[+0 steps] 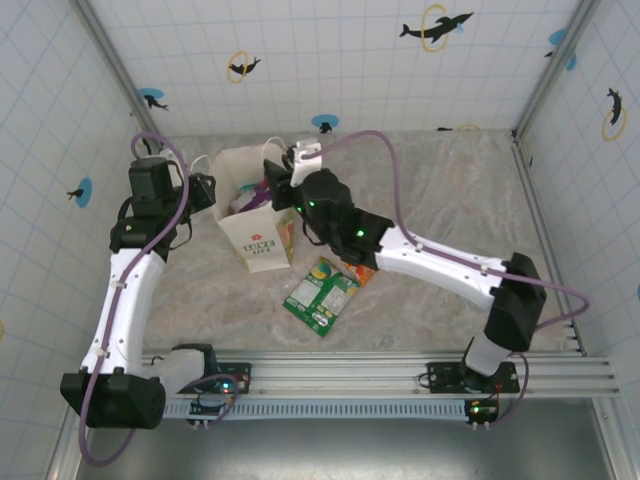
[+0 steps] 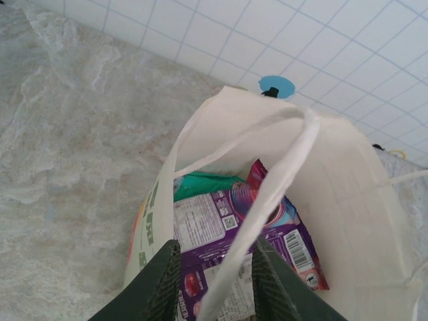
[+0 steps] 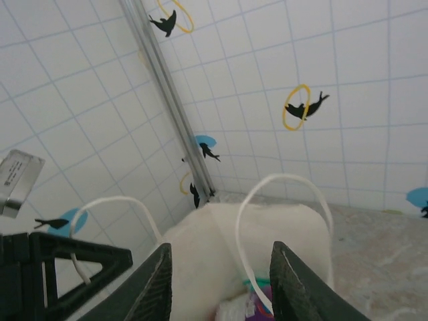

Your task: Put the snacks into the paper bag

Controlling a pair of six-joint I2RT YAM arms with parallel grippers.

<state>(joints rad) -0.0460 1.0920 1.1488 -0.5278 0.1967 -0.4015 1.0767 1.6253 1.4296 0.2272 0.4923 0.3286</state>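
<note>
The paper bag (image 1: 262, 232) stands upright at the table's back left, with its mouth open. Inside it lie a purple snack packet (image 2: 221, 231) and a teal one (image 2: 204, 184). On the table in front of the bag lie a green packet (image 1: 320, 293) and an orange one (image 1: 362, 271). My left gripper (image 1: 205, 190) is at the bag's left rim; its jaws are open, and a white string handle (image 2: 267, 194) runs loose between them. My right gripper (image 1: 277, 186) hovers over the bag's right rim, open and holding nothing, with the bag's mouth (image 3: 221, 234) and a handle loop (image 3: 244, 221) below it.
Tiled walls with a metal corner post (image 3: 174, 107) stand close behind the bag. The right arm (image 1: 420, 255) stretches across the middle of the table, above the loose packets. The arm bases sit on the rail (image 1: 380, 375) at the near edge.
</note>
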